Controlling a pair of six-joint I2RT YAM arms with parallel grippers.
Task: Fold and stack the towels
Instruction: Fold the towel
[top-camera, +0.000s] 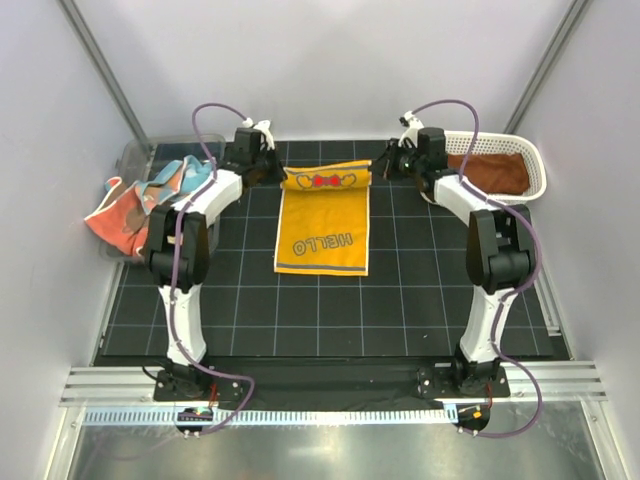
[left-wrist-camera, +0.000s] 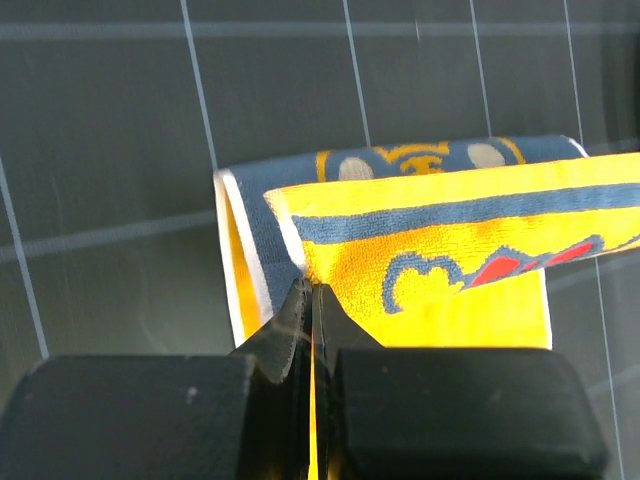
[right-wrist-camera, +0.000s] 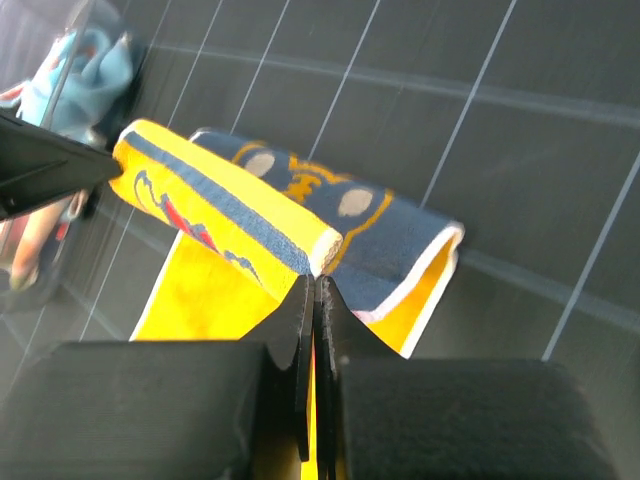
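Note:
A yellow towel (top-camera: 322, 230) with a blue border and the word HELLO lies flat on the black grid mat, its far edge lifted and curled toward the near side. My left gripper (top-camera: 272, 172) (left-wrist-camera: 310, 288) is shut on that edge's left corner. My right gripper (top-camera: 380, 168) (right-wrist-camera: 314, 280) is shut on its right corner. Both wrist views show the raised yellow towel (left-wrist-camera: 440, 250) (right-wrist-camera: 230, 210) rolled over, blue patterned side underneath. A rust-brown towel (top-camera: 495, 170) lies in the basket. Several more towels (top-camera: 135, 205), coral-red and light blue, are heaped at the left.
A white lattice basket (top-camera: 535, 160) stands at the back right of the mat. A clear plastic bin (top-camera: 135, 155) sits at the back left, with towels spilling over its side. Grey walls close in on both sides and behind.

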